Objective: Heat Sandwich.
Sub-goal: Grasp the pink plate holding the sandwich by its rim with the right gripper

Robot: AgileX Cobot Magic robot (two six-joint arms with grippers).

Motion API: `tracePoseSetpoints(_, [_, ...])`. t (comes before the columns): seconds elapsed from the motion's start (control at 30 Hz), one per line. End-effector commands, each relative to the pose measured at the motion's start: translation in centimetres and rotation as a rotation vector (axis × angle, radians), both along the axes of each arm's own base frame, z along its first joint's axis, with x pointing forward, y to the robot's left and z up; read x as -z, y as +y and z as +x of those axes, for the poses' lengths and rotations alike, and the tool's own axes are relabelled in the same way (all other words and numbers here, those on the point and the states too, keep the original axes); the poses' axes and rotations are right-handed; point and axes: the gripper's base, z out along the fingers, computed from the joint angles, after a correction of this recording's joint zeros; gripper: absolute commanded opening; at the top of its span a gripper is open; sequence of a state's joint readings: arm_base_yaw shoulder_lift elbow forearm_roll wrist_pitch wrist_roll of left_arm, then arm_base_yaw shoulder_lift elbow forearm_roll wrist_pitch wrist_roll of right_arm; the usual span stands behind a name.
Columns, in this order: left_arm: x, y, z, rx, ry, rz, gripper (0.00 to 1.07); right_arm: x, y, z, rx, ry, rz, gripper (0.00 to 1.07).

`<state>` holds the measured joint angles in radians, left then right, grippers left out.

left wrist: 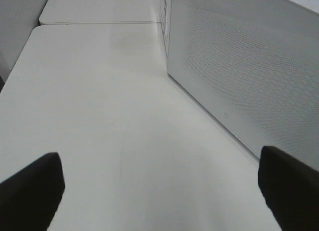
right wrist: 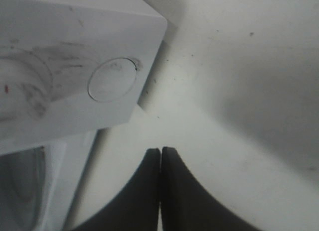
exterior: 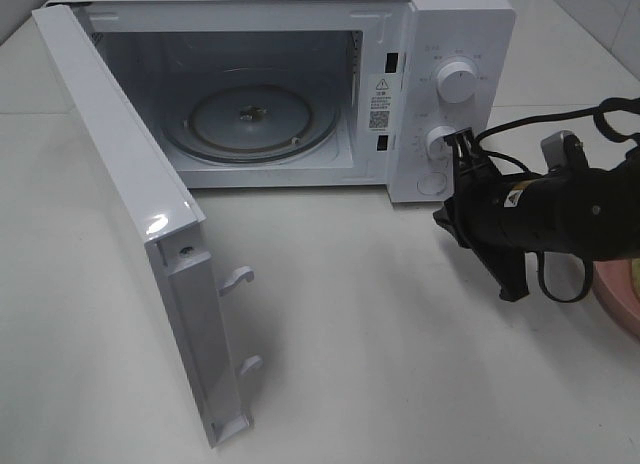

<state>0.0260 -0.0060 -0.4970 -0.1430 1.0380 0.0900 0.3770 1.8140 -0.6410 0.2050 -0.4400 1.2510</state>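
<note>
Right gripper (exterior: 463, 140) is clenched on nothing, its tips just beside the lower knob (exterior: 440, 139) on the microwave (exterior: 400, 24) control panel, right of centre in the high view. Whether they touch the knob cannot be told. Its own camera shows the two black fingers (right wrist: 139, 191) meeting in a thin seam above the white table (right wrist: 239, 91), near the round button (right wrist: 112, 86) at the oven's corner. Out of the high view, the left gripper (left wrist: 159, 191) shows in its wrist camera with fingers spread wide and empty over the table, beside a dotted white panel (left wrist: 249, 66) of the oven.

Upper centre of the high view, the glass turntable (exterior: 300, 124) inside the cavity is empty. Only its small grey hub shows in the middle. The door (exterior: 120, 184) stands open toward the lower left. A pink plate (exterior: 622, 294) peeks in at the right edge, partly hidden behind the right arm.
</note>
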Motion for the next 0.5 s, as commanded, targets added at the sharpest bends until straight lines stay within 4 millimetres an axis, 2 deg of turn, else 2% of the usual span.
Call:
tracePoseSetpoints(0.03, [0.1,0.0,-0.3,-0.003,-0.024,-0.007,1.00,-0.5,-0.3,-0.9,-0.117,0.060,-0.107,0.05])
tracePoseSetpoints(0.23, [0.1,0.0,-0.3,-0.003,-0.024,-0.007,1.00,-1.7,-0.5,-2.4,-0.314,0.137,-0.256,0.07])
tracePoseSetpoints(0.33, [0.1,0.0,-0.3,-0.003,-0.024,-0.007,1.00,-2.2,-0.5,-2.8,-0.373,0.143,-0.294,0.07])
tracePoseSetpoints(0.5, [0.1,0.0,-0.3,-0.003,-0.024,-0.007,1.00,-3.3,-0.7,-3.7,-0.575,0.131,-0.429,0.08])
